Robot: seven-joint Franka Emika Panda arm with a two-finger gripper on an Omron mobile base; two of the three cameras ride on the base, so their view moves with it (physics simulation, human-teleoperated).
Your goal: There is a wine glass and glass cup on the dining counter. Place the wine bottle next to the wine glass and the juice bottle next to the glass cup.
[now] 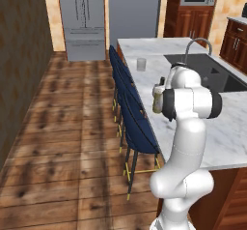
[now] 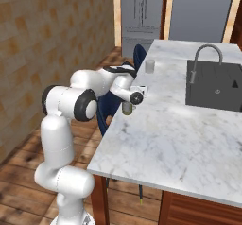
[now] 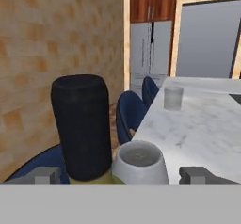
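Observation:
The wine bottle (image 1: 157,98) stands upright at the near-left edge of the dining counter (image 1: 217,122), olive with a dark top (image 3: 82,124). My gripper (image 3: 121,175) is at the bottle, and its fingertips (image 3: 44,175) are spread wide on either side of it, so it is open. Close beside the bottle on its right is the rounded bowl of the wine glass (image 3: 140,162). In the right base view my gripper (image 2: 128,101) covers the bottle's upper part, and the olive base (image 2: 126,108) shows below it. The glass cup (image 1: 141,64) stands farther along the same edge. The juice bottle is out of view.
Blue stools (image 1: 135,122) line the counter's left side over the wood floor. A dark inset sink (image 1: 212,72) with a curved tap (image 1: 198,43) lies to the right. A steel fridge (image 1: 82,21) stands at the back, and a brick wall runs along the left.

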